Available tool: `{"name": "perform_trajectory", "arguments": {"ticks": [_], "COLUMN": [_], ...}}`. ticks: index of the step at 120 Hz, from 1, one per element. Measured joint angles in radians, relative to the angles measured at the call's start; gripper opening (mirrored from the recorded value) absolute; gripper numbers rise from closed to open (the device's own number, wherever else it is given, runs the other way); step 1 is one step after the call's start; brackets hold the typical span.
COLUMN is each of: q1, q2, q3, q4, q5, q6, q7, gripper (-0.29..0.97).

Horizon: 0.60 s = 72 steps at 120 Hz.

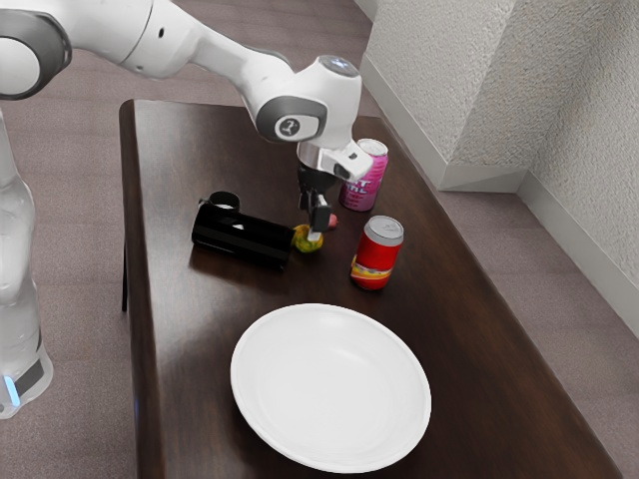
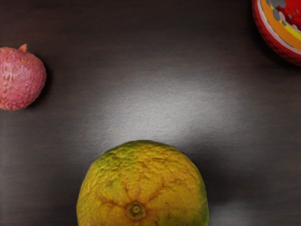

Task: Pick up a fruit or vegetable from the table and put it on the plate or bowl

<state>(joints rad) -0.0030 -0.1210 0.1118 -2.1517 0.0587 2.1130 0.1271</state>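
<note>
A small yellow-green citrus fruit [image 1: 305, 239] lies on the dark table beside a black cylinder. In the wrist view the fruit [image 2: 141, 186] sits just under my hand, stem end up. My gripper [image 1: 316, 234] points straight down and reaches the fruit's top. A pink lychee [image 1: 331, 222] [image 2: 19, 77] rests on the table a little beyond the gripper. The white plate [image 1: 330, 385] lies nearer the front of the table, apart from the fruit.
A black cylinder [image 1: 243, 233] lies against the fruit on the exterior view's left. A red can [image 1: 377, 252] [image 2: 282, 26] stands to the right of the fruit, and a pink can [image 1: 362, 175] stands behind it. The table edge [image 1: 135, 299] runs along the left.
</note>
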Motion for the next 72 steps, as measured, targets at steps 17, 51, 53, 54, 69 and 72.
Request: {"name": "perform_trajectory", "arguments": {"ticks": [17,51,53,54,69,72], "q1": [0.001,0.0,0.0,0.0,0.0,0.0], "q2": [-0.001,0.014,0.015,0.016,0.025,0.027], "q3": [0.002,0.006,0.006,0.006,0.006,0.006], "q4": [-0.005,-0.007,-0.007,-0.007,-0.007,-0.007], "q5": [-0.001,-0.004,-0.004,-0.004,-0.005,-0.005], "q6": [0.003,0.018,0.018,0.019,0.022,0.024], "q7": [0.001,0.003,0.003,0.003,0.003,0.003], "gripper": [0.68,0.68,0.68,0.68,0.68,0.68]}}
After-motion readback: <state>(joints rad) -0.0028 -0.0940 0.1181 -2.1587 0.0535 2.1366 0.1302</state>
